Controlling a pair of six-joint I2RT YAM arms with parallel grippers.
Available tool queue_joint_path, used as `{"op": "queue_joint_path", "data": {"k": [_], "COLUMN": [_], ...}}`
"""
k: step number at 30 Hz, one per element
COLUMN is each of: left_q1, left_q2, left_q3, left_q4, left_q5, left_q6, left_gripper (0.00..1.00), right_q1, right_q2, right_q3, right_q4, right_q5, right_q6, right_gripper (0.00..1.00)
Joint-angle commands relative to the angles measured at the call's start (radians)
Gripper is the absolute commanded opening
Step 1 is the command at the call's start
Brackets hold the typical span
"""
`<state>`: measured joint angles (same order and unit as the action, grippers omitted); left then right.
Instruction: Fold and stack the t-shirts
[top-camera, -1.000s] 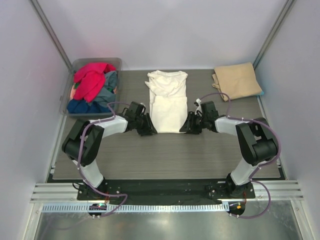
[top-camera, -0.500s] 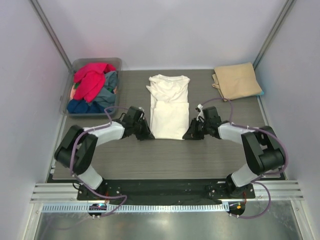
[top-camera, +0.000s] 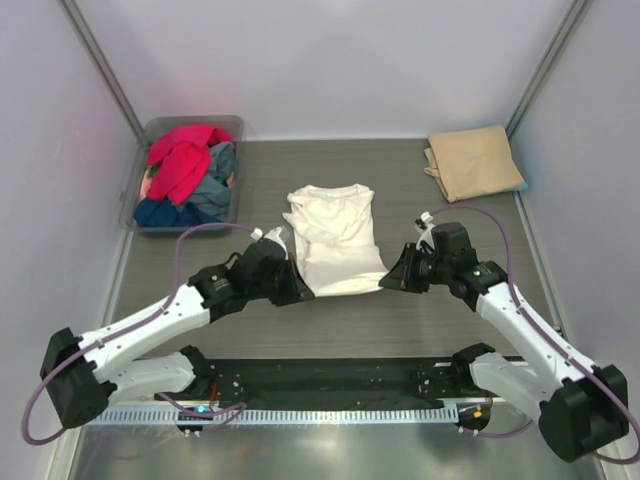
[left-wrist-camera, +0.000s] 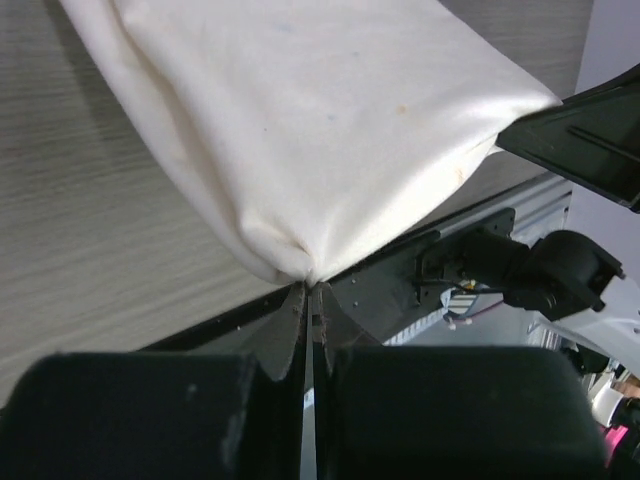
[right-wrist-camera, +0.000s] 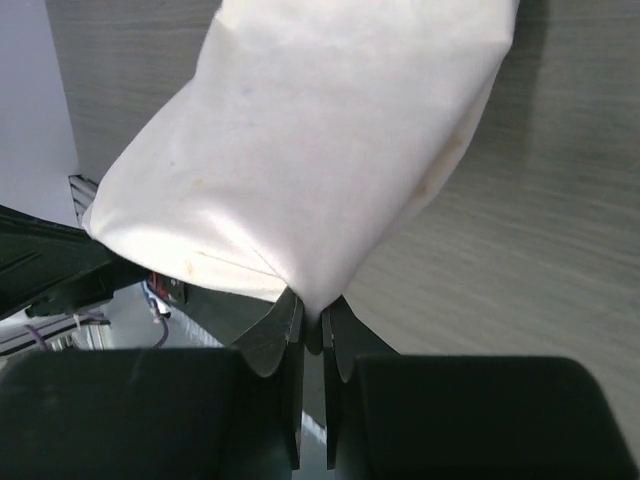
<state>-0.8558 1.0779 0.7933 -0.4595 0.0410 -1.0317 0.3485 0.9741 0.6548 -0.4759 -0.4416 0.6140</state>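
The cream-white t-shirt (top-camera: 335, 240), folded into a narrow strip, lies mid-table with its near end lifted. My left gripper (top-camera: 297, 288) is shut on the near left corner of that shirt (left-wrist-camera: 300, 130); the cloth bunches right at the tips of my left gripper (left-wrist-camera: 309, 290). At the near right corner, the same shirt (right-wrist-camera: 320, 150) is pinched by my right gripper (top-camera: 392, 282), seen shut in the right wrist view (right-wrist-camera: 312, 318). A folded tan-beige t-shirt (top-camera: 474, 161) rests at the back right. Red and blue-grey t-shirts (top-camera: 185, 170) fill the tub.
A grey translucent plastic tub (top-camera: 142, 140) stands at the back left corner. The black base rail (top-camera: 330, 375) runs along the near table edge, in front of the lifted shirt end. Walls close in on both sides.
Both grippers closed on the shirt's near corners and pulled toward the near edge. The shirt slid nearer and its near end rose off the table.
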Motion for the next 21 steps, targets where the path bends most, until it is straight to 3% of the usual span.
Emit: {"op": "queue_joint_path", "data": {"k": [1,5,12,18,21], "left_q1": [-0.057,-0.071,0.004,0.200,0.222], "left_q2": [-0.064,-0.093,0.034,0.198,0.270], "left_q3": [0.067,0.148,0.360,0.483,0.524], "left_q4": [-0.211,-0.283,-0.415,-0.369,-0.332], "left_q5": [-0.125,-0.168,-0.280,-0.146,-0.073], "left_q6": [-0.062,-0.045,0.119,0.243,0.278], "left_gripper": [0.00,0.00,0.00,0.00,0.03], "right_q1": [0.001,0.004,0.000,-0.032,-0.037], "right_q2": [-0.087,-0.101,0.129,0.348,0.432], "right_q3": [0.068,0.190,0.399,0.563,0.611], "right_q4": [-0.192,-0.270,-0.279,-0.245,-0.227], "right_q5": [0.059,0.096,0.164,0.192,0.166], "right_q6": [0.030,0.010,-0.072,-0.129,-0.138], "right_gripper": [0.01,0.01,0.01,0.01,0.01]}}
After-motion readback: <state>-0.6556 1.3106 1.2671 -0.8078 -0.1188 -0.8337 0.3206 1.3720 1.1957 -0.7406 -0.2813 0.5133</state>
